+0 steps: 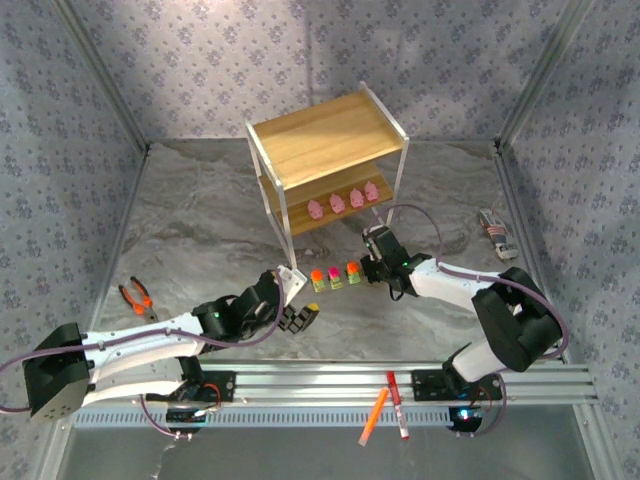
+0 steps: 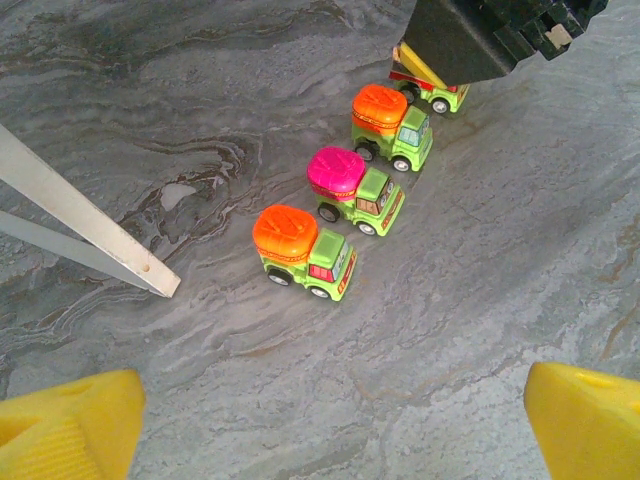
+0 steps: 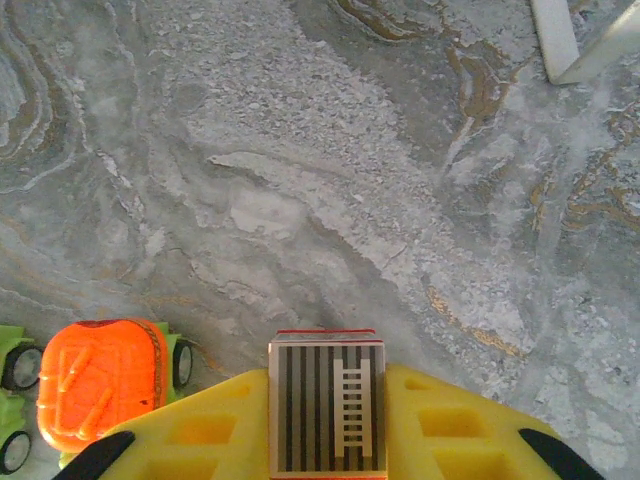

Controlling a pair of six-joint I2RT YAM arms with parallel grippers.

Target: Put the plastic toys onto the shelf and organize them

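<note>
The shelf (image 1: 325,150) stands at the back centre, with four pink pigs (image 1: 345,200) in a row on its lower board. Three yellow-green trucks line up on the table in front: orange-topped (image 2: 303,252), pink-topped (image 2: 355,190), orange-topped (image 2: 392,125). At the right end of that row my right gripper (image 1: 372,265) is shut on the fourth truck (image 3: 326,405), the one with a grey ladder top, low at the table. My left gripper (image 1: 300,315) is open just in front of the row, its yellow fingertips (image 2: 70,420) wide apart with nothing between them.
The shelf's white front leg (image 2: 80,230) is just left of the trucks. Orange-handled pliers (image 1: 137,297) lie at the left. Two marker pens (image 1: 385,410) lie on the front rail. A small striped object (image 1: 495,233) lies at the right.
</note>
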